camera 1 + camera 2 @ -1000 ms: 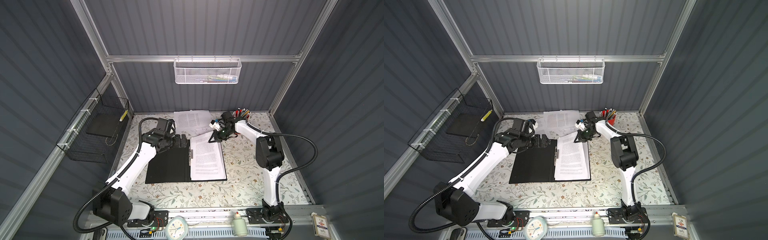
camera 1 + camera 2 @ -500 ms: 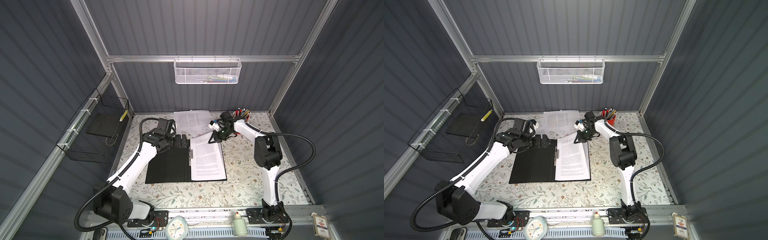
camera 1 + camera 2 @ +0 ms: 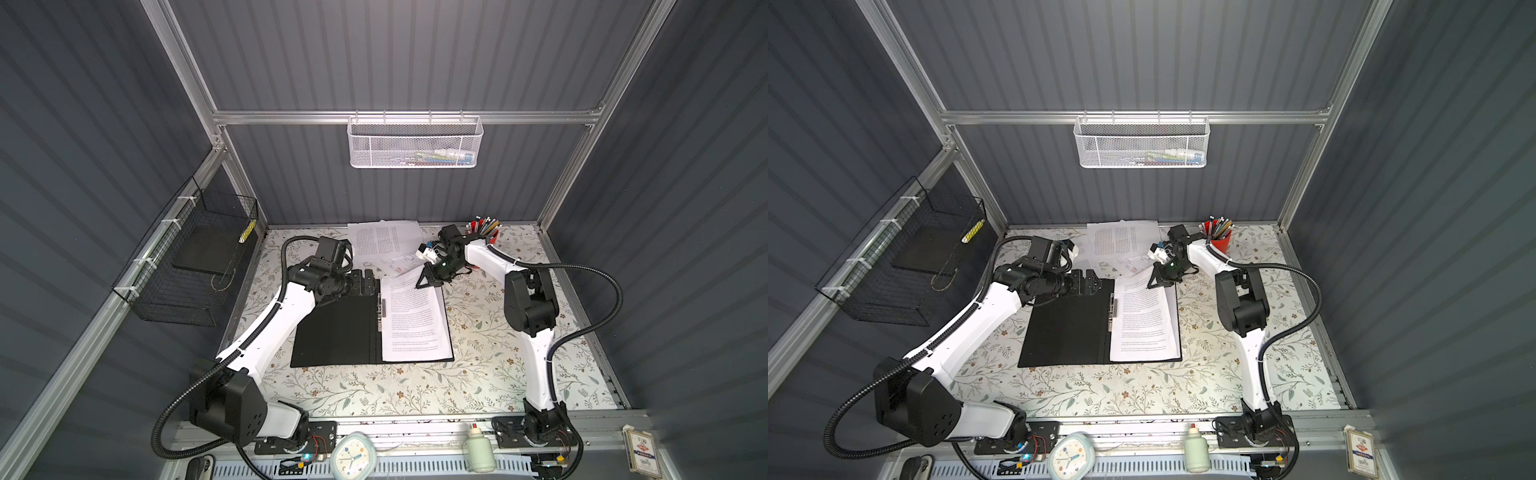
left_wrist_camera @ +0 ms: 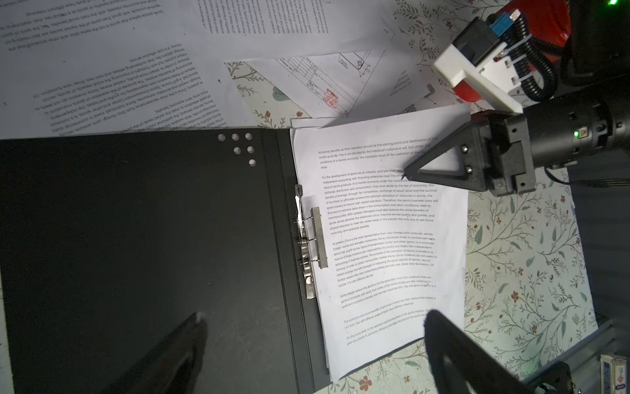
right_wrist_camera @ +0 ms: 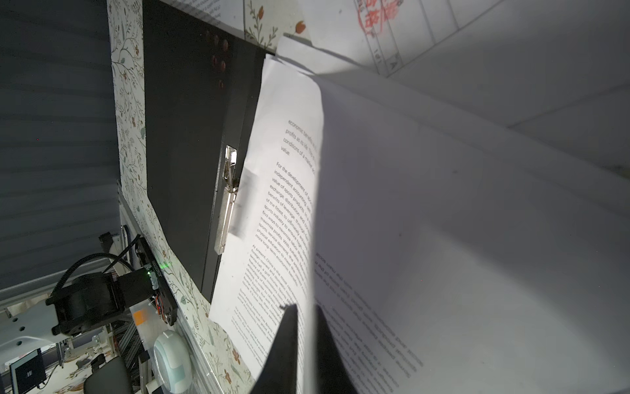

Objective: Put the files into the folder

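Hardly anything is seen to have moved over the last second: only the right arm's elbow has been drawn slightly toward the middle of the worktop [image 3: 374, 390], while the left arm is kept where it was. In the middle of the worktop, the folder [image 3: 336, 328] is laid open with its black inside up. One printed sheet [image 3: 415, 324] is laid flat on the half toward the right arm, beside the metal clip [image 4: 308, 245] on the spine. Over the folder's far edge, near the spine, the left pincer [image 3: 368, 282] is held released, its jaws spread wide. At the sheet's far edge the right pincer [image 5: 304, 308] is angled down onto the paper. Its jaws are parted by a mere slit, into which a raised paper edge is seen to run, but whether that paper is pinched cannot be told. Further back, the remaining files [image 3: 384, 241] are spread along the far edge, a diagram sheet [image 4: 341, 78] among them, just beyond the folder. A red pen cup [image 3: 1220, 243] is stood in the far right corner.
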Tool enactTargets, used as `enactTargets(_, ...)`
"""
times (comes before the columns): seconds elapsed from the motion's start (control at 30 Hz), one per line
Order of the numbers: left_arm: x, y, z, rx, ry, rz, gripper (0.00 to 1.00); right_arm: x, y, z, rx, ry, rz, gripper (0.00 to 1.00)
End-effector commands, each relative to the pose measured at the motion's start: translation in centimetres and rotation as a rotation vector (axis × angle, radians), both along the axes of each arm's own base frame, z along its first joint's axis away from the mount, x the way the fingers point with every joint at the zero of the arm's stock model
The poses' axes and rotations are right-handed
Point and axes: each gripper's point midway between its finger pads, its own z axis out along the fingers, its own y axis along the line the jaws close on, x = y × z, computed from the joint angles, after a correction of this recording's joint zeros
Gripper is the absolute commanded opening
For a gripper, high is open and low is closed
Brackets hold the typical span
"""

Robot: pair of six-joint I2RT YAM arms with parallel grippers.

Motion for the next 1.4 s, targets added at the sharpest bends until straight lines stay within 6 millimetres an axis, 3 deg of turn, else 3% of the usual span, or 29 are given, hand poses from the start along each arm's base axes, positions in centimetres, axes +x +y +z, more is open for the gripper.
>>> enactTargets(0.0, 0.1, -0.3, -1.1, -0.016, 0.026, -0.011, 1.00, -0.3, 0.4, 0.3, 0.014, 0.004, 0.010, 0.17)
enactTargets(0.1, 0.6, -1.0, -1.7, -0.038, 0.045, -0.025, 1.00, 0.0, 0.4, 0.5, 0.014, -0.005, -0.004, 0.28)
enactTargets(0.27, 2.5, -2.6, -2.9, -0.075, 0.070, -0.041, 1.00, 1.3, -0.7, 0.4, -0.049, -0.039, -0.087, 0.61)
enactTargets(0.47, 5.9, -5.2, -5.8, -0.089, 0.130, -0.062, 1.00, 2.8, -4.0, 0.9, -0.123, -0.086, -0.269, 0.81)
enactTargets(0.5, 6.9, -5.9, -5.0, -0.098, 0.108, -0.070, 1.00, 2.8, -4.6, 1.0, -0.132, -0.092, -0.295, 0.83)
enactTargets(0.6, 8.7, -7.3, -6.3, -0.086, 0.114, -0.082, 1.00, 2.6, -6.8, 0.8, -0.168, -0.104, -0.363, 0.90)
enactTargets(0.77, 11.5, -9.5, -9.2, -0.065, 0.139, -0.103, 1.00, 1.3, -8.2, -0.7, -0.182, -0.059, -0.413, 0.92)
enactTargets(1.0, 13.9, -11.5, -12.8, -0.061, 0.181, -0.140, 1.00, -0.7, -8.4, -2.4, -0.163, -0.010, -0.443, 0.91)
enactTargets(1.2, 14.0, -12.5, -14.6, -0.052, 0.211, -0.167, 1.00, -2.3, -8.3, -3.6, -0.148, 0.035, -0.452, 0.90)
enactTargets(1.37, 12.5, -12.9, -15.5, -0.047, 0.245, -0.187, 1.00, -3.8, -7.9, -4.3, -0.127, 0.076, -0.455, 0.90)
